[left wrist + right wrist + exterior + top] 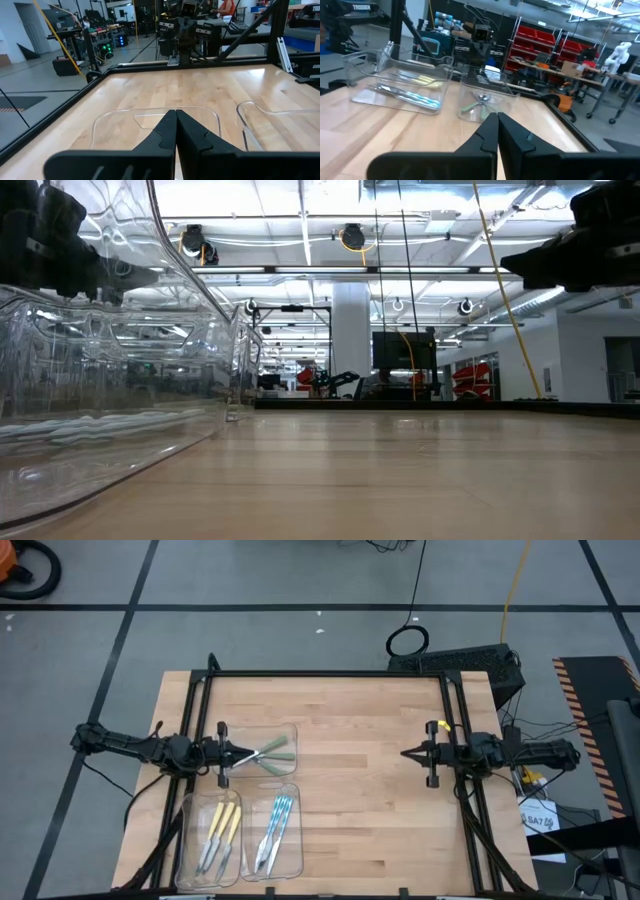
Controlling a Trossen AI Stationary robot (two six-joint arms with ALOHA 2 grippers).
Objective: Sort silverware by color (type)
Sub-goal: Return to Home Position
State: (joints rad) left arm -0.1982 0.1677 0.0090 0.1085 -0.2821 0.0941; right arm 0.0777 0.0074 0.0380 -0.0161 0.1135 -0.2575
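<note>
Looking straight down on a light wooden table (370, 810), the high view shows two dark robot arms reaching in from the frame's left and right edges at mid height, pointing toward each other. The silverware lies sorted in three clear plastic trays in the table's left part. The upper tray (290, 728), just left of the frame's centre, holds the pale green utensils (275, 752), fanned out with their metal ends pointing left. Below it, toward the lower left of the frame, two trays sit side by side. The left tray (190, 840) holds the yellow utensils (222, 832), and the right tray (296, 850) holds the light blue utensils (275, 830); both sets lie roughly lengthwise with handles toward the top of the frame. The left gripper (243, 753) shows over the left edge of the upper tray, close to the green utensils' metal ends; its height above them cannot be told from above. In the left wrist view its two fingers (165, 135) are pressed together with nothing between them. The right gripper (406, 754) is at centre right of the frame over bare wood, well apart from every tray. In the right wrist view its fingers (487, 134) are likewise closed tight and empty, with the three filled trays visible farther off.
</note>
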